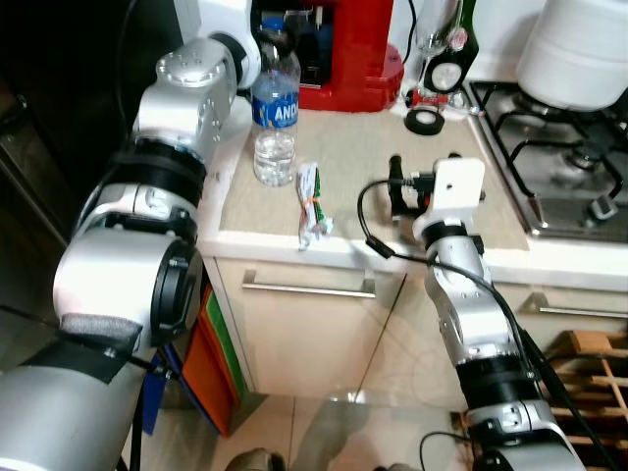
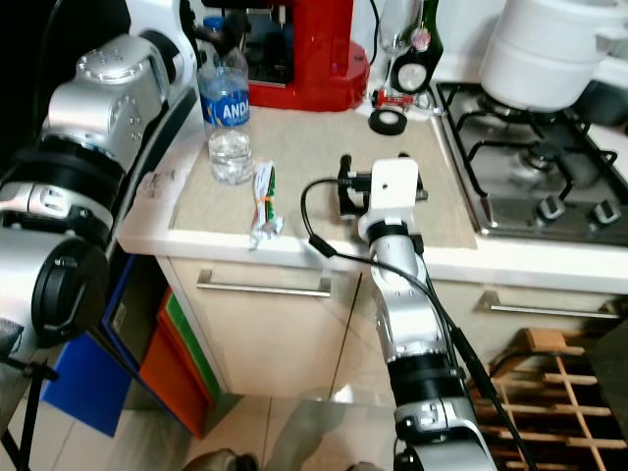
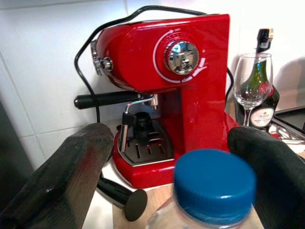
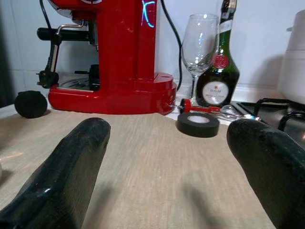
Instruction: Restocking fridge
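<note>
Step in hand, as judged: pickup of the water bottle (image 1: 275, 113) for the fridge, grasp not yet made. The beige stone-look countertop (image 1: 363, 167) carried everything; the steel gas hob (image 1: 559, 167) with a white pot (image 1: 574, 49) lay at its far right, and a glossy red espresso machine (image 3: 176, 90) stood at the far edge. The bottle, clear ribbed plastic with a blue label and blue cap (image 3: 214, 183), stood at the left of the counter, near the machine. The left gripper (image 3: 176, 167) was held level at the neck, its matte black fingers (image 3: 71, 176) spread on either side of the cap, not touching it. The right gripper (image 4: 167, 162) rested low over the middle of the counter, fingers spread, holding nothing. Next move probably calls for closing on the neck, keeping the bottle upright. Smaller items: a stemmed glass (image 4: 198, 45), a dark green bottle (image 4: 219, 71), a black tape roll (image 4: 198, 124), and a crumpled wrapper (image 1: 312, 201) just right of the water bottle.
</note>
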`<state>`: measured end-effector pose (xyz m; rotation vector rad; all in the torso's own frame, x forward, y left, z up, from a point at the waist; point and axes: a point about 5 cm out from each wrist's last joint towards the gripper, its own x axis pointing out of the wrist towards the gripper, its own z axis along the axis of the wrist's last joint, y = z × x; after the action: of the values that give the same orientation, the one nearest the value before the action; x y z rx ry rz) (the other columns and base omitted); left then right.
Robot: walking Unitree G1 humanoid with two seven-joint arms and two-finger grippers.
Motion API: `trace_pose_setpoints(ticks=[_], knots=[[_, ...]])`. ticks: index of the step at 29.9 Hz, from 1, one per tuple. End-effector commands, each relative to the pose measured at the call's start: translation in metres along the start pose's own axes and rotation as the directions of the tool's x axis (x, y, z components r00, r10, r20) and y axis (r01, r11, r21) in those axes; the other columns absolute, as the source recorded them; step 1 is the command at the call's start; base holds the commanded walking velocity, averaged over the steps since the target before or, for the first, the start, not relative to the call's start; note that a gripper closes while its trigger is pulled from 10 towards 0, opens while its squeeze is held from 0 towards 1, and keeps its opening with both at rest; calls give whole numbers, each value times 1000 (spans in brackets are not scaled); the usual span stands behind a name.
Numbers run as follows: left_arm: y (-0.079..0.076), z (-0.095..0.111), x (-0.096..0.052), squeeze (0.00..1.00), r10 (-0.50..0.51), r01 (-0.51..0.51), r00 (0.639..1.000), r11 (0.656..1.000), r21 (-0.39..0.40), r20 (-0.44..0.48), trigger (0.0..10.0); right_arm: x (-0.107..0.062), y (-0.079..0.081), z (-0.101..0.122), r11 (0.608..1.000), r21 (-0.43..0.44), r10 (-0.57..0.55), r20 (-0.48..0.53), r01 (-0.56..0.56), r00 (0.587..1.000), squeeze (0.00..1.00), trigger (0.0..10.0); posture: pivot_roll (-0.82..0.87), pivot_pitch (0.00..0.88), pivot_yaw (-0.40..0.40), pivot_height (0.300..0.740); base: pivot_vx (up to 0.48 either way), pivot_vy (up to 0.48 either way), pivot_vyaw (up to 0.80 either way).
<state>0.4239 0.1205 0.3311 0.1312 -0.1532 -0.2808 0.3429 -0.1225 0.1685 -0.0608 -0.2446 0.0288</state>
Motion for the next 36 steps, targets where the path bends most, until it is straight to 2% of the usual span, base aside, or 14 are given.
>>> trace_pose_setpoints(ticks=[1, 4, 5, 12, 19, 20, 21, 22, 28, 36], knots=[[0, 8, 2, 1000, 3, -3, 1000, 1000, 29, 7, 10000, 1, 1, 1, 1000, 6, -2, 9, 2, 1000, 0, 10000, 23, 0, 79, 740, 0, 0, 0], [1, 6, 2, 1000, 1, 0, 1000, 999, 35, -9, 10000, 0, 3, -3, 1000, 12, -3, -1, 3, 1000, 0, 10000, 25, 0, 83, 740, 0, 0, 0], [3, 6, 2, 0, 6, -6, 1000, 999, 41, -16, 10000, 1, 5, -4, 1000, 18, -2, -4, 2, 1000, 0, 10000, 29, 0, 88, 740, 0, 0, 0], [10, 4, 1, 0, 41, -39, 999, 998, 56, -26, 10000, 3, 7, -4, 1000, 19, 13, -1, -13, 1000, 0, 10000, 40, 0, 73, 740, 0, 0, 0], [10, -4, 1, 0, 38, -38, 997, 999, 6, -60, 10000, 2, 9, -6, 1000, 16, 26, -2, -26, 1000, 0, 10000, 39, 0, 67, 740, 0, 0, 0], [10, -7, 1, 0, 37, -37, 997, 999, -5, -68, 3098, 2, 10, -7, 1000, 17, 26, -4, -25, 1000, 0, 10000, 39, 0, 67, 740, 0, 0, 0], [11, -8, 0, 0, 36, -37, 997, 999, -11, -72, 3098, 1, 10, -7, 1000, 18, 25, -5, -25, 1000, 0, 10000, 39, 0, 67, 740, 0, 0, 0], [11, -9, 0, 0, 35, -36, 997, 999, -9, -73, 0, 1, 10, -7, 1000, 18, 25, -6, -25, 1000, 0, 10000, 38, 0, 68, 740, 0, 0, 0], [8, -14, 0, 0, 15, -13, 997, 999, 35, -74, 0, 0, 9, -8, 1000, 16, 27, -10, -27, 1000, 0, 10000, 37, 0, 67, 740, 0, 0, 0], [2, -3, 0, 0, -33, 31, 999, 998, 50, 31, 0, 0, 9, -8, 999, 15, 31, -11, -30, 999, 0, 10000, 37, 0, 54, 740, 0, 0, 0]])
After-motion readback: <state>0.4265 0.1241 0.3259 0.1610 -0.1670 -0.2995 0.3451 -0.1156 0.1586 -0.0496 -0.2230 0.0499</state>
